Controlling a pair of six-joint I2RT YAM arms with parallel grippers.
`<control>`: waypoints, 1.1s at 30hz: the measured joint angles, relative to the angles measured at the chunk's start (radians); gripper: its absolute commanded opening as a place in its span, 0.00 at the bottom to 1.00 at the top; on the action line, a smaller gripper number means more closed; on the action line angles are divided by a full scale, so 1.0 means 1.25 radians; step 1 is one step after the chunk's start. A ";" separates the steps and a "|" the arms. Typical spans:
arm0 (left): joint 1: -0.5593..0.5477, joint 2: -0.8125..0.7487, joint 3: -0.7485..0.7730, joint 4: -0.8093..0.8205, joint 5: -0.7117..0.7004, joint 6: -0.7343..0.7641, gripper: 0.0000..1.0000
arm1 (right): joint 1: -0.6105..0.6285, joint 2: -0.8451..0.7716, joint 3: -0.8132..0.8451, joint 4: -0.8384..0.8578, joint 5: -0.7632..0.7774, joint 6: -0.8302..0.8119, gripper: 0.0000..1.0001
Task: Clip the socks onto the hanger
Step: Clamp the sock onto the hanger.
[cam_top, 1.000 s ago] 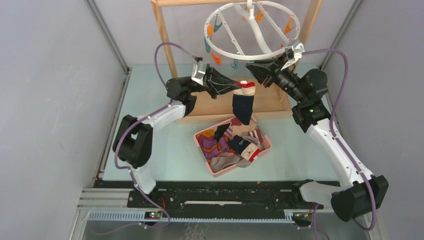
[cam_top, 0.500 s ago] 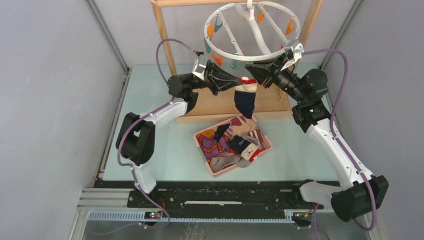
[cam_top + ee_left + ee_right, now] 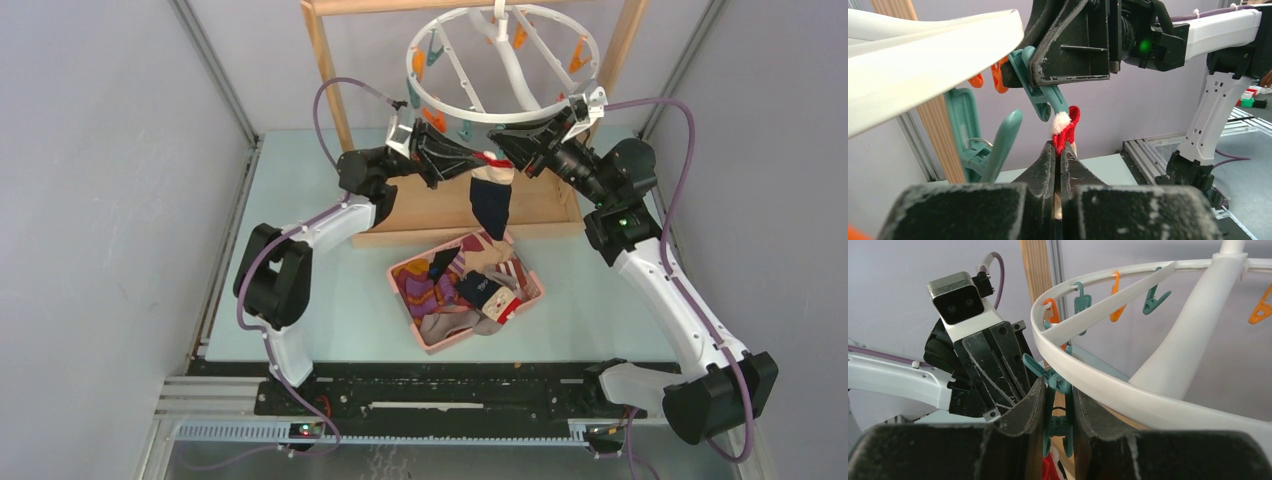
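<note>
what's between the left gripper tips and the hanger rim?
The red-cream sock cuff, then a teal clip squeezed in the right gripper. Left wrist view shows it best.

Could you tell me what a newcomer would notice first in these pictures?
Under the white hanger at the back, the left end effector pinches the red cuff of a navy sock, while the right end effector squeezes a teal clip. Nearer, a pink basket holds more socks.

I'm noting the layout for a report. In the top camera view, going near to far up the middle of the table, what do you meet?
basket → sock → hanger
</note>
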State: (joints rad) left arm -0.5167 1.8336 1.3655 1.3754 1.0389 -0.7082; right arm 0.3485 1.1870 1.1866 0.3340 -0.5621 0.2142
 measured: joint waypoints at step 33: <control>-0.012 0.001 0.000 -0.003 -0.054 -0.109 0.00 | 0.030 -0.008 0.000 -0.001 0.010 -0.040 0.06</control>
State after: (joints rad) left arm -0.5320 1.8347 1.3655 1.3720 0.9710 -0.8444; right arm 0.3859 1.1774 1.1866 0.3332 -0.5495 0.1638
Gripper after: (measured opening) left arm 0.022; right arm 0.273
